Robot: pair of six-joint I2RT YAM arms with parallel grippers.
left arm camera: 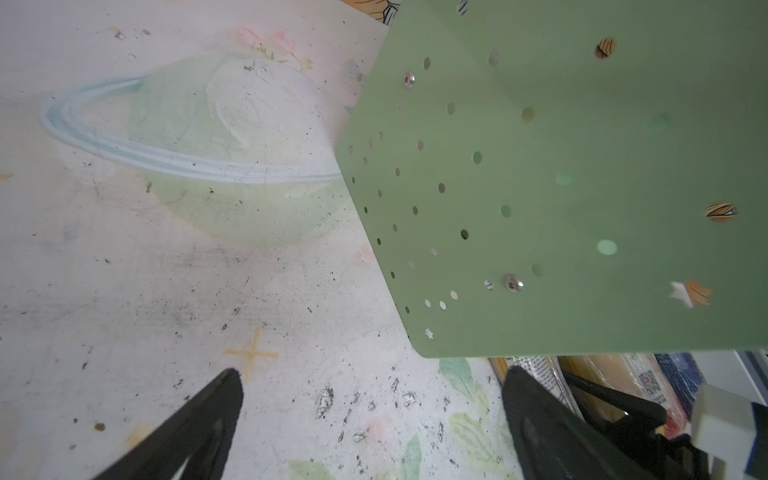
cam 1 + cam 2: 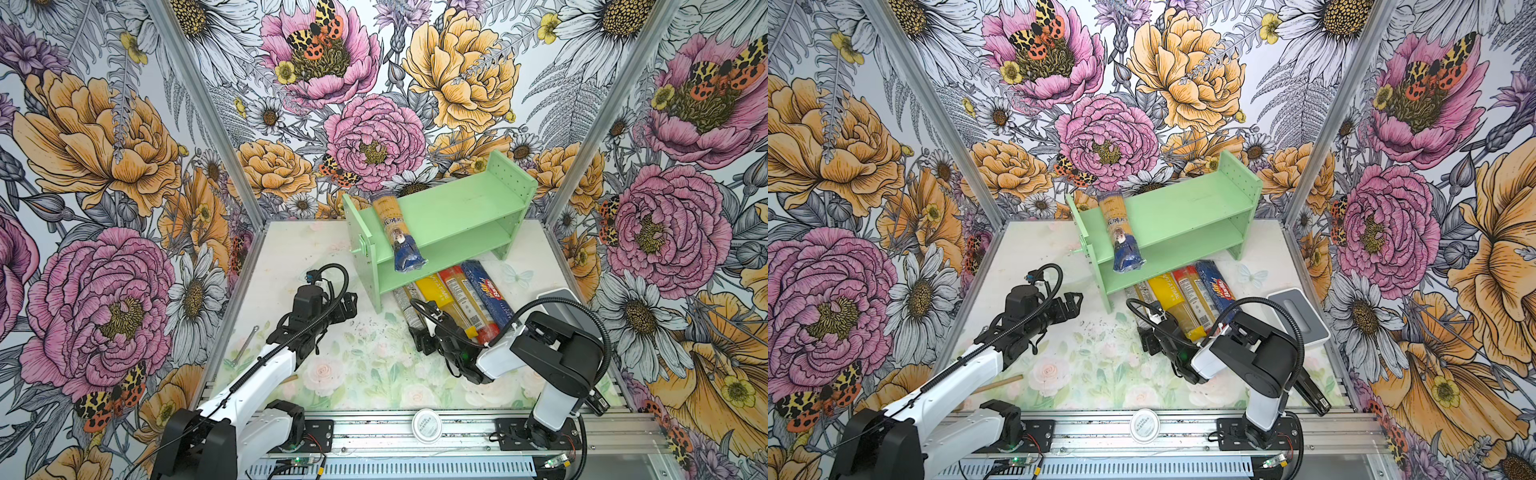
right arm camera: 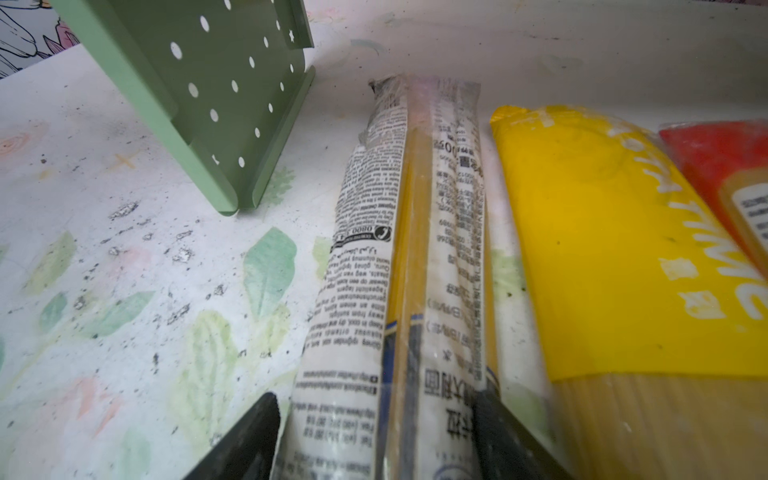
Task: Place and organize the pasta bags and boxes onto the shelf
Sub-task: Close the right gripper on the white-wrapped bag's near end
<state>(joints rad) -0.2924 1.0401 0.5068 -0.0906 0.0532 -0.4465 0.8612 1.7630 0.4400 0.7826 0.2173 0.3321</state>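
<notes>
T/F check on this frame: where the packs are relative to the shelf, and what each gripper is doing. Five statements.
1. A clear pack with a dark-blue end lies across the shelf on its top tier. True.
2. The yellow pack sits on the lower tier. False: it lies on the table in front of the shelf.
3. The right gripper has its fingers on either side of the clear printed pack. True.
4. The left gripper holds a pack. False: it is open and empty, beside the shelf's side panel.
5. The dark-blue pack lies on the table. True.
</notes>
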